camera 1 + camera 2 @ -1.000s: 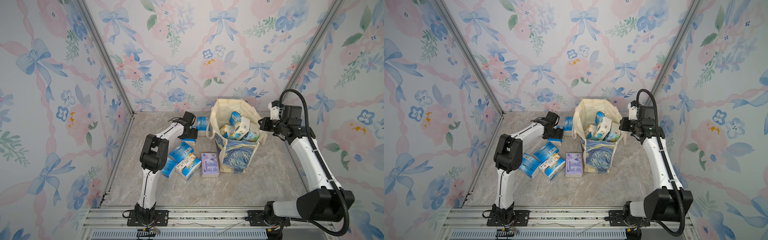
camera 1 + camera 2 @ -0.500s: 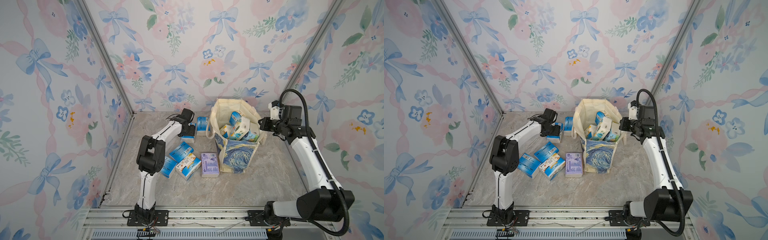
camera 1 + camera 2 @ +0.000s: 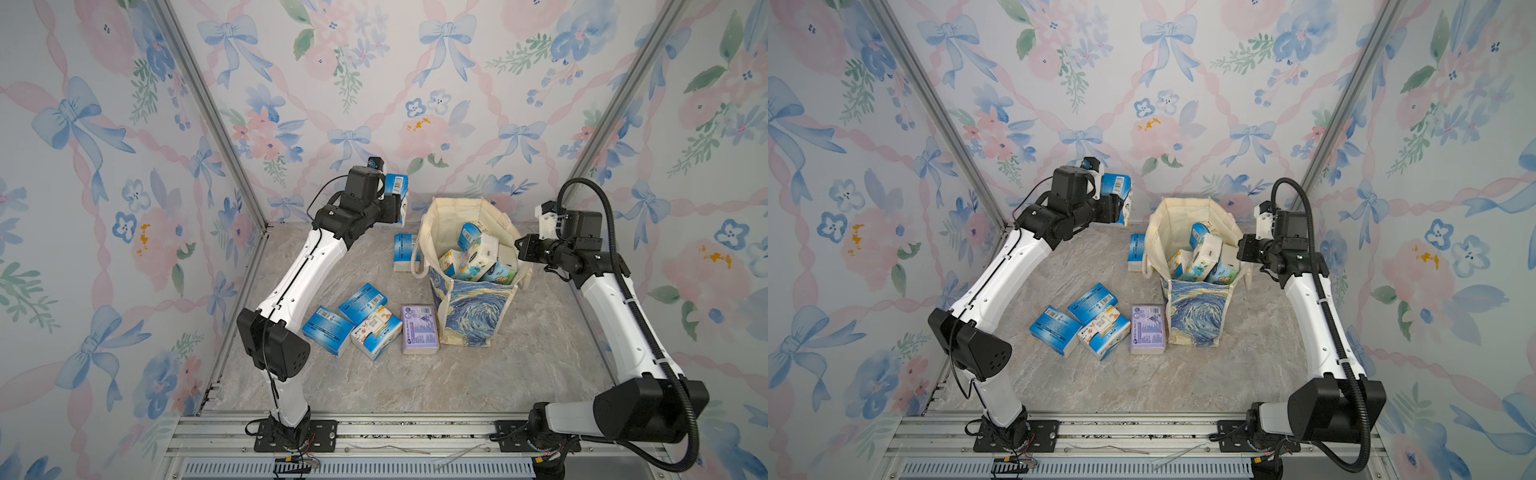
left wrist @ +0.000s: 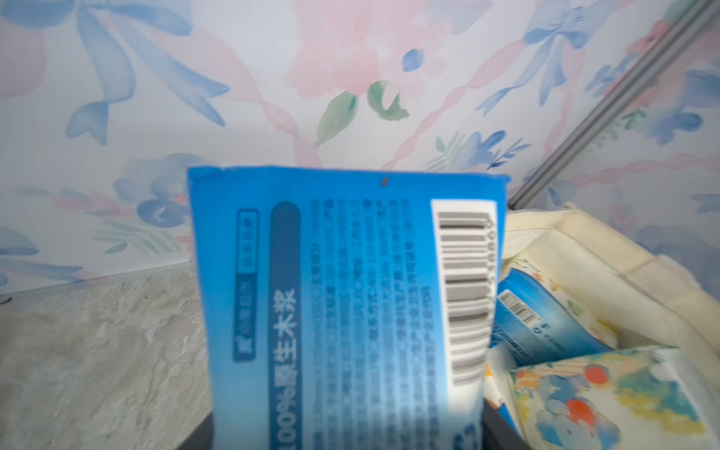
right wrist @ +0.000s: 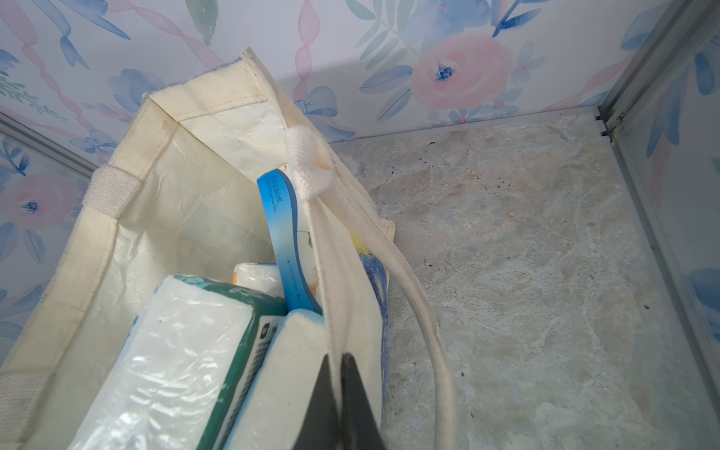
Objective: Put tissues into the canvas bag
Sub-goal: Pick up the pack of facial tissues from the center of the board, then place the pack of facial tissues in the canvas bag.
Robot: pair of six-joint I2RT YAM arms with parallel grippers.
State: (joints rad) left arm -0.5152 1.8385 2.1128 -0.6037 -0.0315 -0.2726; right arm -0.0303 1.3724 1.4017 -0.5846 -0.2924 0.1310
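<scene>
Tissue pack (image 3: 397,185) gripped aloft in left hand (image 3: 395,208), 10 o'clock of canvas bag (image 3: 473,307). Right hand (image 3: 517,249) pinches its 3 o'clock rim.

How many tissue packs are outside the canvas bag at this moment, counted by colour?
Blue packs on the table: 3
Blue pack held up in the left hand: 1
White pack with orange print: 1
Lilac pack: 1
Total outside the canvas bag: 6

Bright, even light; blue pack (image 4: 343,311) looks blurred.
</scene>
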